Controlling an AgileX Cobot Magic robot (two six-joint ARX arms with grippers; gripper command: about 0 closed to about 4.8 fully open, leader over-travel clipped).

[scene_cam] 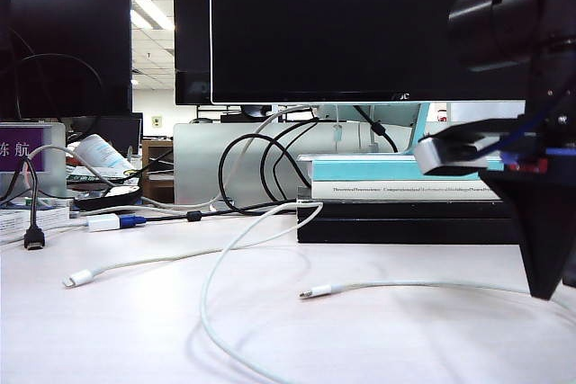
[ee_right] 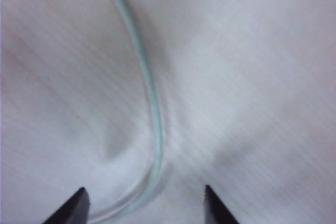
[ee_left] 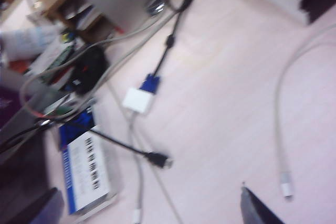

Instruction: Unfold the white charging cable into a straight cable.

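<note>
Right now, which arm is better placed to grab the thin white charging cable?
Right. Its claw sits low over the thin white charging cable, tips either side. The left claw shows both tips, one beside the connector end.

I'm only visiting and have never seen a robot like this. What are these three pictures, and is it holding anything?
It is a robot with two arms, each ending in two-fingered jaws. One picture comes from a camera standing off at table height; the other two sit on the wrists, looking down.

On the pale table lies the white charging cable, looped, beside black cables, a white adapter block and stacked books.

The right gripper hangs low over the table with its jaws apart, the cable running between them, not yet pinched. The left gripper shows both dark fingertips, one near a cable end. Nothing is held.
</note>
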